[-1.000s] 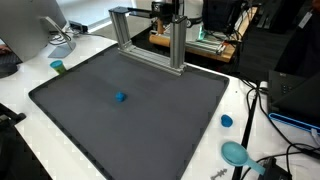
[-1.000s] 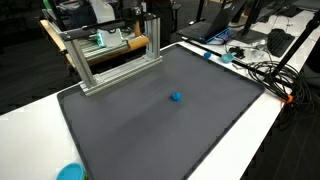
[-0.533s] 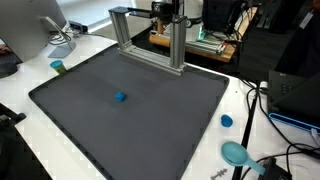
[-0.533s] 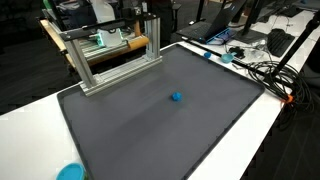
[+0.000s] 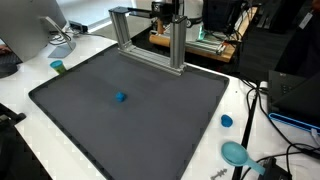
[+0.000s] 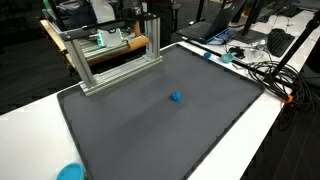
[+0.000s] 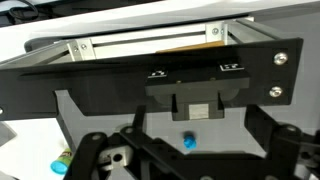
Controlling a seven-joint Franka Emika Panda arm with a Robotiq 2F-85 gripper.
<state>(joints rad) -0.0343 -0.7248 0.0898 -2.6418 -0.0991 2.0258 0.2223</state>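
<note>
Since your hand shows only along the bottom edge of the wrist view, read its state there: the fingers stand spread wide with nothing between them, and it seems to hang high above the mat.

Work across the scene from the left. At the left edge of an exterior view, a small teal cup sits on the white surface, off the dark mat. You need not go near it.

Left of centre in that view lies the little blue block, alone with bare mat all round it. In the wrist view the block sits just right of centre, low in the frame, seen through the gap between your fingers.

To approach it well, I judge you should hold the block centred in that gap as you come down. Leave the fingers spread until they straddle it, and stop short of pressing into the mat. The block is small, so an off-centre squeeze could flick it away.

Toward the top of the frame, the metal frame stands at the mat's far edge, well apart from the block, so descend straight.

At the right, off the mat, a blue lid and a blue scoop lie on the surface near loose cables.
</note>
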